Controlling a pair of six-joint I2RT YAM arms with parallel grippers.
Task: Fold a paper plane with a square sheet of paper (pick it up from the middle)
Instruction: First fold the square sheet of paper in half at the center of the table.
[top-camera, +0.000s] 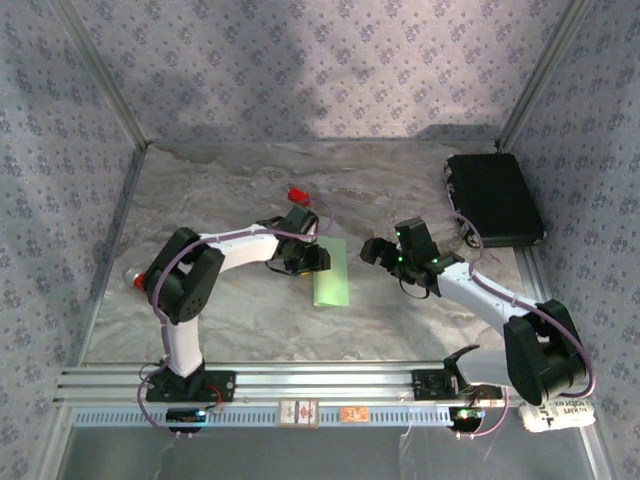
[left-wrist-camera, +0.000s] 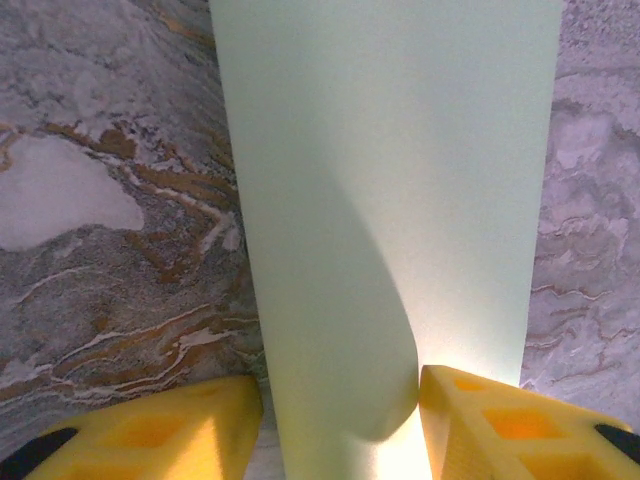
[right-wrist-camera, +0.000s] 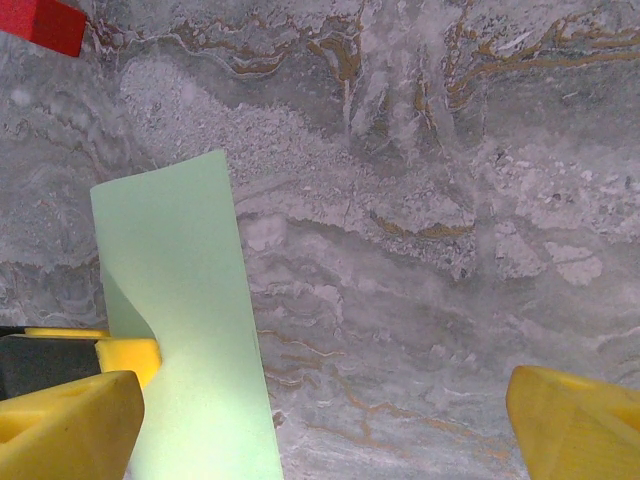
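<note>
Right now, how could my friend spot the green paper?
Look at the middle of the grey marble table. The green paper sits at the left gripper. It is a long pale-green strip, much bigger and paler than the small red block.

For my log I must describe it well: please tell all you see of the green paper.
The square sheet of paper is thin, matte, pale green, and looks folded into a narrow strip. It lies on the marble table. Its edge sits between the left gripper's yellow fingers, where one layer curls upward.
</note>
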